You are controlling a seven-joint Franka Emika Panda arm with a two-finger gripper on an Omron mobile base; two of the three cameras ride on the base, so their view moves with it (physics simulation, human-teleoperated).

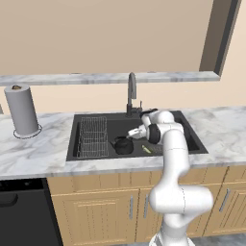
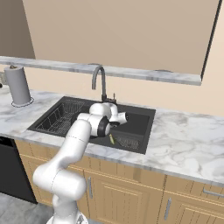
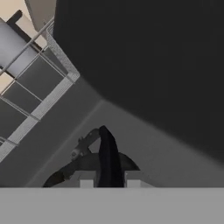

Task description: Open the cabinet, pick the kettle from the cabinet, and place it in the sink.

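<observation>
Inside the sink (image 1: 197, 144), tool (image 3: 109, 178) grips the unlabelled kettle (image 1: 123, 145).

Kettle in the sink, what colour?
Black, body and arched handle alike. The kettle shows best in the left base view, beside the wire rack.

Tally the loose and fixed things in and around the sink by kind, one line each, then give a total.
Kettle: 1, black, in the sink, its handle between the shut tool
Wire dish rack: 1
Faucet: 1
Paper towel roll: 1
Small yellow-green item on the basin floor: 1, kind unclear
Total: 5
</observation>
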